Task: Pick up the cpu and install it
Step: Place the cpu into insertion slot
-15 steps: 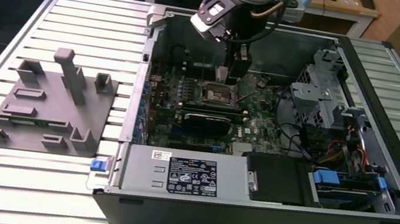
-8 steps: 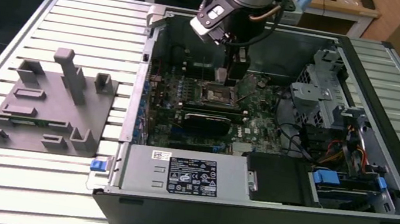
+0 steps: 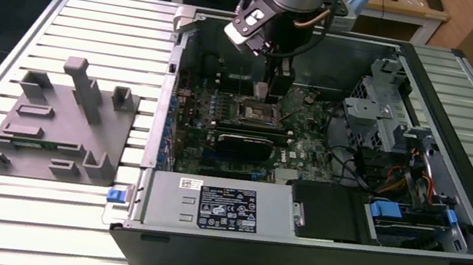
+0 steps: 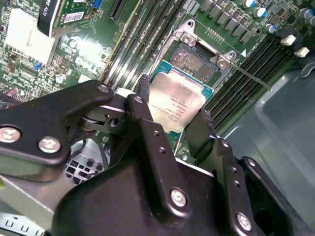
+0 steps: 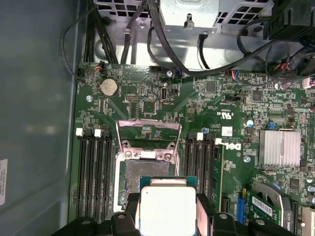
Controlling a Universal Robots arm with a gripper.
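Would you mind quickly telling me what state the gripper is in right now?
The gripper is closed on the cpu, holding it near the open socket.

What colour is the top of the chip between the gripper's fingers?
Pale silver-white metal on the chip, with a green rim; clearest in the second wrist view.

cpu [image 4: 176, 104] top is satin silver metal; fixture block [image 3: 52, 125] matt grey plastic.

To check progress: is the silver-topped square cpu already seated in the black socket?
No, the hand holds the cpu; the socket is empty.
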